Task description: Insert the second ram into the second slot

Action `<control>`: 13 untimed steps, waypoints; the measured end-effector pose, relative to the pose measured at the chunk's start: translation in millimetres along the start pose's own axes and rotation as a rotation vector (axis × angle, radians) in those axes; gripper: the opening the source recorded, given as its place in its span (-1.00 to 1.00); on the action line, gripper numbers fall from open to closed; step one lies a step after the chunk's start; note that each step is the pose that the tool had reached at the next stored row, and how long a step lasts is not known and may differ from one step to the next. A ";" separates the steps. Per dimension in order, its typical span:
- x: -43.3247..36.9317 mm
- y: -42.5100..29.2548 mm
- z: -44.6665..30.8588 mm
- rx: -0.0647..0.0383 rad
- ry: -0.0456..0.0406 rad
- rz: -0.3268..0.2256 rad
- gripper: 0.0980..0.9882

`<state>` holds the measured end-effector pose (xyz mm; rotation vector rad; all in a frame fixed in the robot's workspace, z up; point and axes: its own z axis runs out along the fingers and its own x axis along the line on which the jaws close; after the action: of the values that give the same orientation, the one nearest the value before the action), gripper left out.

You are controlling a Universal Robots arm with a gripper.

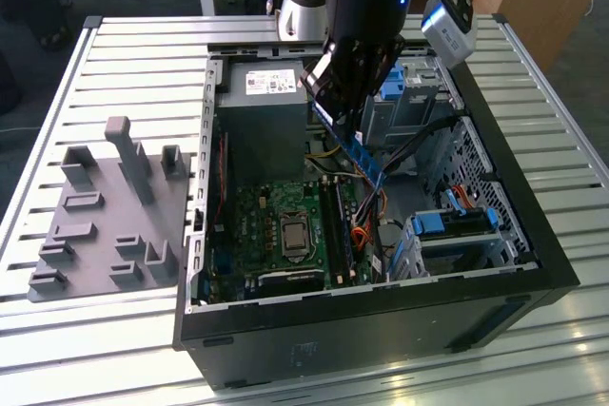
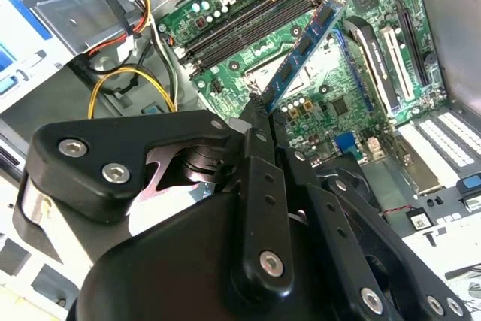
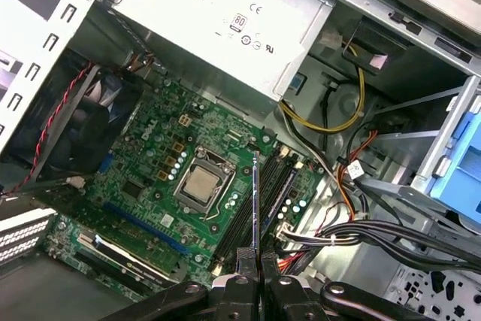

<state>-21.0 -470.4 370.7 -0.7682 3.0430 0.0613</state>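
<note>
Claw (image 2: 259,110) clamped on one end of ram (image 2: 308,39). Ram hangs over slots (image 2: 240,31), not in yet. Looks light, thin, stiff, easy to snap. Best held near the middle, by flat sides.

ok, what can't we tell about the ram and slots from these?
Gap from ram to slots: no view is side-on.
Ram's held end: second wrist view, hidden in the gripper.
Ram's faces: first wrist view sees it edge-on.
</note>
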 end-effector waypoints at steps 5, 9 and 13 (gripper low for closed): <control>0.0 0.0 0.0 0.000 -0.0008 0.020 -0.91; 0.0 0.0 0.0 0.000 -0.0013 0.035 -0.91; 0.0 0.0 0.1 0.001 -0.0019 0.049 -0.91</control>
<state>-21.0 -470.4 370.6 -0.6927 3.0601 0.0612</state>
